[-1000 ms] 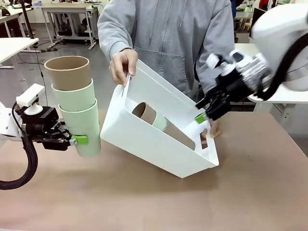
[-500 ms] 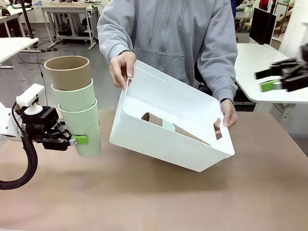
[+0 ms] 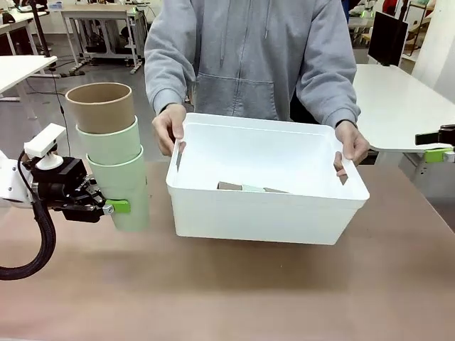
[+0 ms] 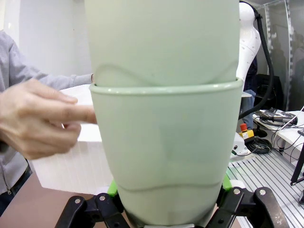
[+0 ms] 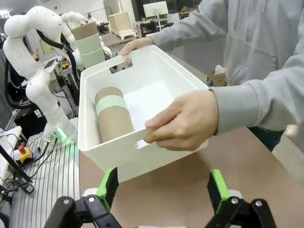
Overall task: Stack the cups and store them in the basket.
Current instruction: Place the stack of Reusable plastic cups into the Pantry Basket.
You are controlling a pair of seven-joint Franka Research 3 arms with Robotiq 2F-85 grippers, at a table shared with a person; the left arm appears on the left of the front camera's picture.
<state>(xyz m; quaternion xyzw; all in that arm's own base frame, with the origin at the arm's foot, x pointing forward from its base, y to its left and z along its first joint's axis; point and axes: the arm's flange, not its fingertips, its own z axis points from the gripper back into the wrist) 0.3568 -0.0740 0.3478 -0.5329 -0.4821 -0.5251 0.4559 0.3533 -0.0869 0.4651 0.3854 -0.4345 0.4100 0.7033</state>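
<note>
At frame left, my left gripper (image 3: 106,206) is clamped on the bottom mint cup of an upright three-cup stack (image 3: 110,153). At center, the person's hands (image 3: 168,128) hold the basket (image 3: 263,213) level above the tabletop (image 3: 227,291); nested cups (image 5: 111,118) lie inside. At right, my right gripper (image 5: 161,190) stands wide, empty.

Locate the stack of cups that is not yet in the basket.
In the front view, the upright stack of two mint green tumblers topped by a tan-brown one is at picture left, held by the left gripper, just left of the white rectangular plastic basket.
</note>
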